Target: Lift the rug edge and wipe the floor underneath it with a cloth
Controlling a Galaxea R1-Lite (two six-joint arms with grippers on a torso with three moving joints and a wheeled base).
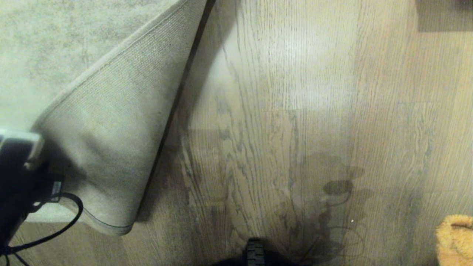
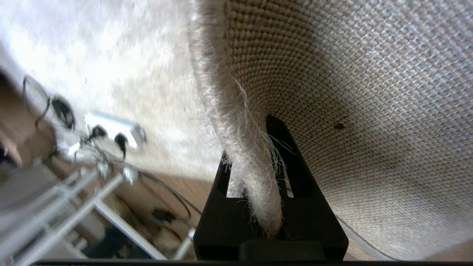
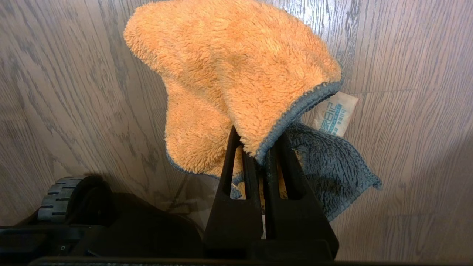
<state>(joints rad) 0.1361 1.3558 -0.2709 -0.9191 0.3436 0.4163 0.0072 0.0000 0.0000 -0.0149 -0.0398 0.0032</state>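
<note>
The mottled grey-beige rug lies at the upper left. Its corner is folded back, so the ribbed beige underside faces up and bare wood-grain floor shows beside it. My left arm is at the left border of the head view. In the left wrist view my left gripper is shut on the frayed rug edge, with the woven underside curving away. My right gripper is shut on the fluffy orange cloth, which hangs well above the floor. The cloth peeks in at the lower right.
A white power strip with dark plugs and cables lies on the rug, next to a metal frame. My base's wheel shows at the bottom middle. A dark object sits at the far right corner.
</note>
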